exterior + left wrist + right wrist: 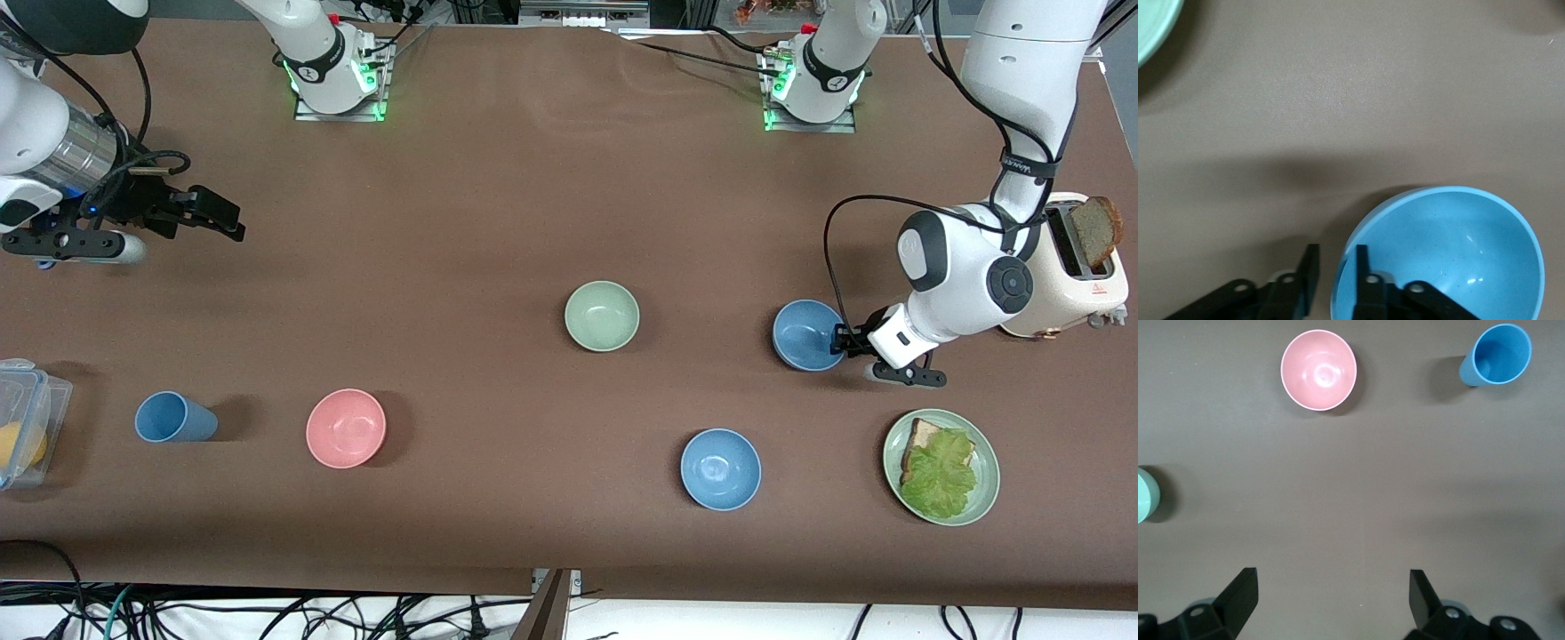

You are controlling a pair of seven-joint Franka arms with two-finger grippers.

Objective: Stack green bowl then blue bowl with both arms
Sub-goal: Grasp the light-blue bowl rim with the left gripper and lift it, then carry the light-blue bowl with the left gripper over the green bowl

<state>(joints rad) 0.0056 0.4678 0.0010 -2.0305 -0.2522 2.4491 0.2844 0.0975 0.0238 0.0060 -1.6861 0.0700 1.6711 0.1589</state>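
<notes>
Front view: we see the left gripper (pixel 843 342) at the blue bowl (pixel 805 335) on the tabletop (pixel 498 204), the green bowl (pixel 602 316) beside it toward the right arm's end.
Left wrist view: fingers (pixel 1361 270) straddle the blue bowl's rim, nearly pinching it.
Right wrist view: the right gripper (pixel 1331 597), spread wide, waits over bare tabletop.

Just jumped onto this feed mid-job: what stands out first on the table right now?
The left gripper is down at the steel-blue bowl, its fingers astride the rim, at the left arm's end of the table beside the toaster. The green bowl sits alone mid-table, nothing stacked in it yet. The right gripper hangs open over bare table at the right arm's end, waiting.
</notes>
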